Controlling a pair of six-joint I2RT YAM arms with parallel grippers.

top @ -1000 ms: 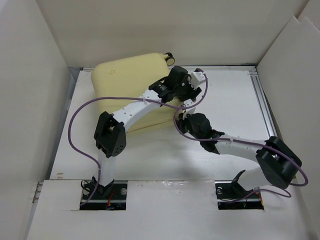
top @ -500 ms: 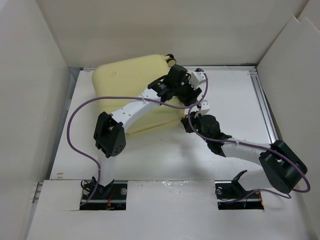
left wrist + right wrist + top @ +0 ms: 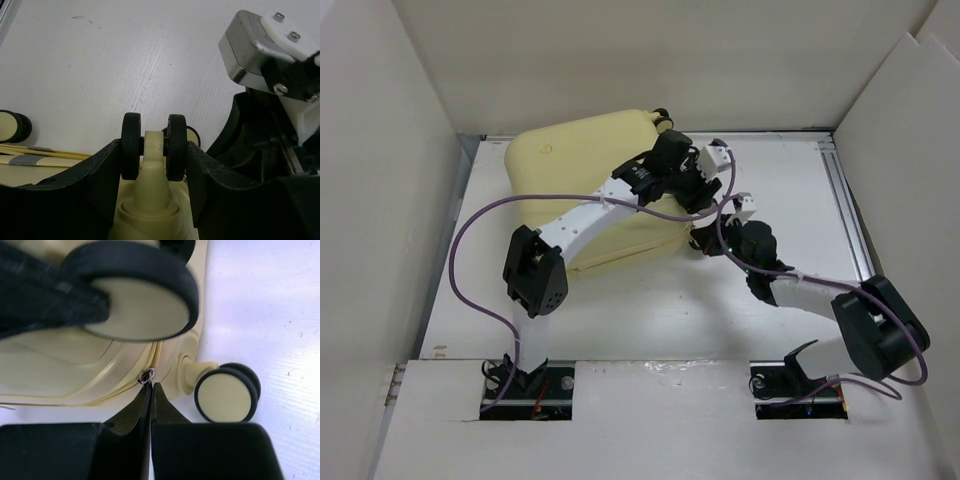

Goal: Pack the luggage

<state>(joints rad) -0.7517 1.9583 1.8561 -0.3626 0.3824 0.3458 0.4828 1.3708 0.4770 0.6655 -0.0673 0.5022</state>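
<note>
The luggage [image 3: 570,165], a pale-yellow hard-shell suitcase, lies closed on the white table at the back left. My left gripper [image 3: 688,183] reaches over it to its right end. There its jaws clamp a twin black wheel [image 3: 154,145] from both sides. My right gripper [image 3: 706,240] is at the suitcase's near right corner, its fingertips [image 3: 151,386] pressed together on the small metal zipper pull [image 3: 146,376] in the seam. Another cream-and-black wheel [image 3: 226,392] stands just right of the pull.
White walls close in the table on the left, back and right. A metal rail [image 3: 847,205] runs along the right side. Purple cables [image 3: 470,225] loop off both arms. The right arm's wrist camera [image 3: 260,45] hangs close to my left gripper.
My right gripper has slid to the right along the suitcase's near edge toward the corner wheel, staying shut. The left gripper has kept its hold on the wheel.
</note>
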